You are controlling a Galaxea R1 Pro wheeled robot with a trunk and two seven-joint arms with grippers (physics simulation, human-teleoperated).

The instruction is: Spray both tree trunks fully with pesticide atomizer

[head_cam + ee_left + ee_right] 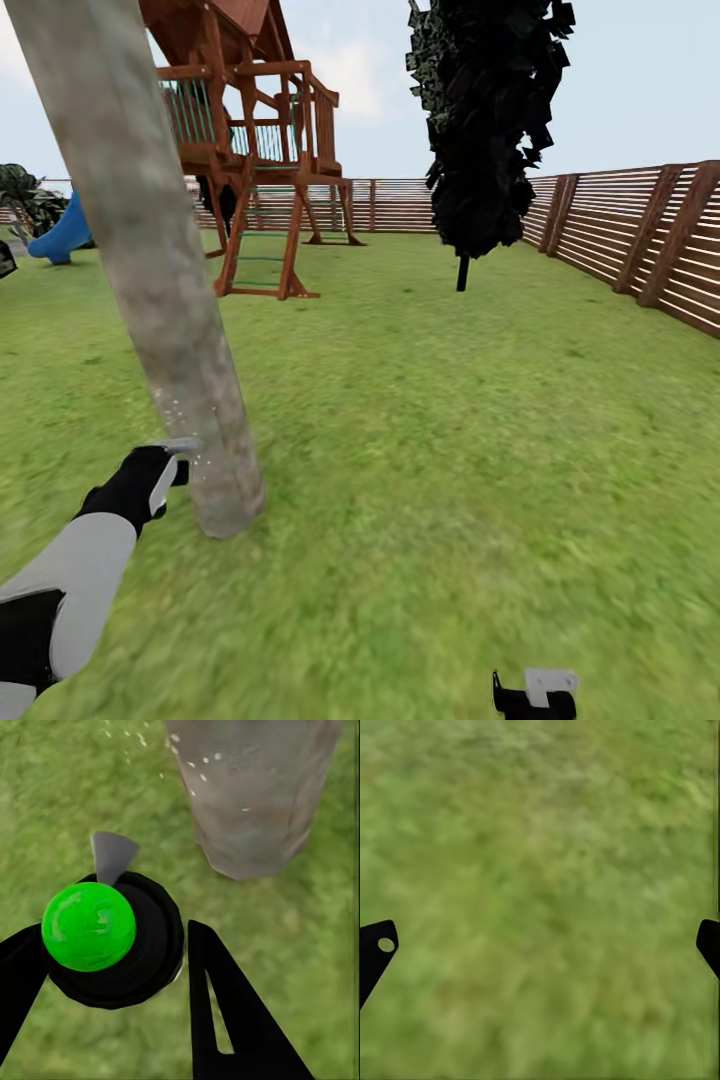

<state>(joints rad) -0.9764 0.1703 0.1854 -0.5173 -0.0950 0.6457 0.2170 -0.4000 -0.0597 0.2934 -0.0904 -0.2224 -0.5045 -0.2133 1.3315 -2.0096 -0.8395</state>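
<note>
Left gripper (112, 997) fingers (225, 1020) are clamped on the pesticide atomizer (112, 937), right gripper (540, 945) spread wide; white droplets are barely scattered on the tree trunk (150, 270), so coverage is judged early

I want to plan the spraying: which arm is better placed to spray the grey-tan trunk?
Left. Its end effector grips the green-topped black atomizer beside the grey-tan trunk; the right end effector hangs open over grass.
</note>
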